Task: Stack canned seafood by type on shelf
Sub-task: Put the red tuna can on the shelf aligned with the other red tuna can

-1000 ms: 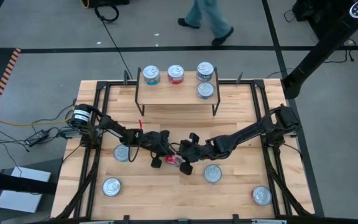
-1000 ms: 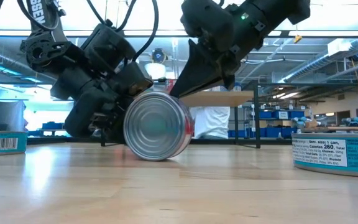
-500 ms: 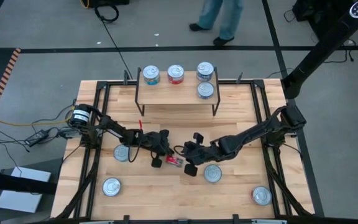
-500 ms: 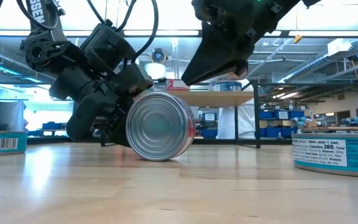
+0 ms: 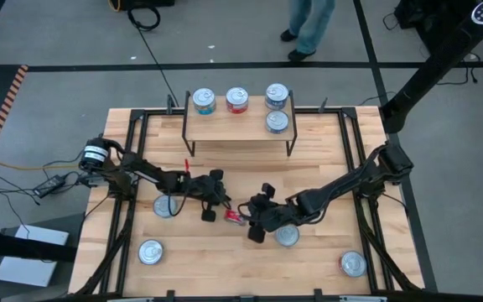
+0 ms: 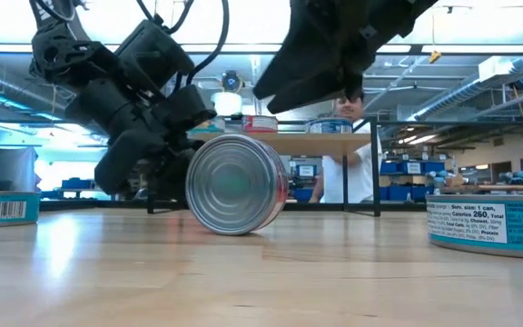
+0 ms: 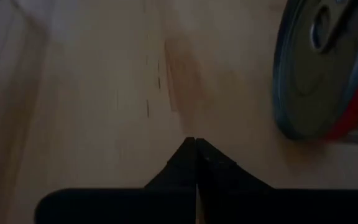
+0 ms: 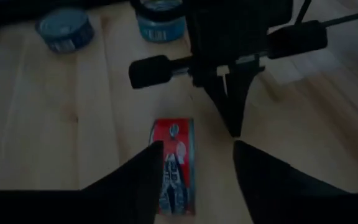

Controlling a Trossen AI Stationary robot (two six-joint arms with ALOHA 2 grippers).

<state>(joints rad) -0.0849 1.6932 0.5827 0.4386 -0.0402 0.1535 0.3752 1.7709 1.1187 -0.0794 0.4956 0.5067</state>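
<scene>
Shelf (image 5: pixel 225 126), upper centre: four cans placed, apparently none stacked; surface (image 5: pixel 216 260): red can (image 5: pixel 236 217) on its side mid-frame between shut, empty left gripper (image 5: pixel 211 208) and open, empty right gripper (image 5: pixel 257 218); four others await sorting.

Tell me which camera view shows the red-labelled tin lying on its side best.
The low view: the red-labelled round tin on its side fills mid-frame, silver end facing the camera. The right wrist view shows its red label from above; the left wrist view catches a blurred end; the high view gives only a red sliver between the arms.
</scene>
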